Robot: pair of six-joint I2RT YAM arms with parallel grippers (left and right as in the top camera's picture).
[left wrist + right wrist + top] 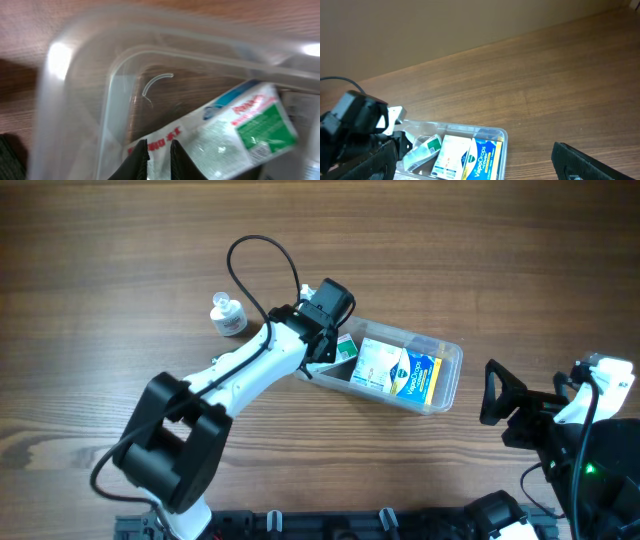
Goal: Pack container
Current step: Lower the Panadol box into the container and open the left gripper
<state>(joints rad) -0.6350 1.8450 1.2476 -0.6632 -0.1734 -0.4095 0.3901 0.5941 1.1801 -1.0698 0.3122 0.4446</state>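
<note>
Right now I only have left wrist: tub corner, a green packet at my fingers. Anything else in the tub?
Observer: Yes. A white box and a blue-yellow box lie beside the packet, filling the right part of the tub.
Operator: Anything outside it?
Observer: One small white bottle stands on the table, left of the tub.
Operator: Right arm in my way?
Observer: No, the right gripper is open near the table's right edge, apart from the tub.
</note>
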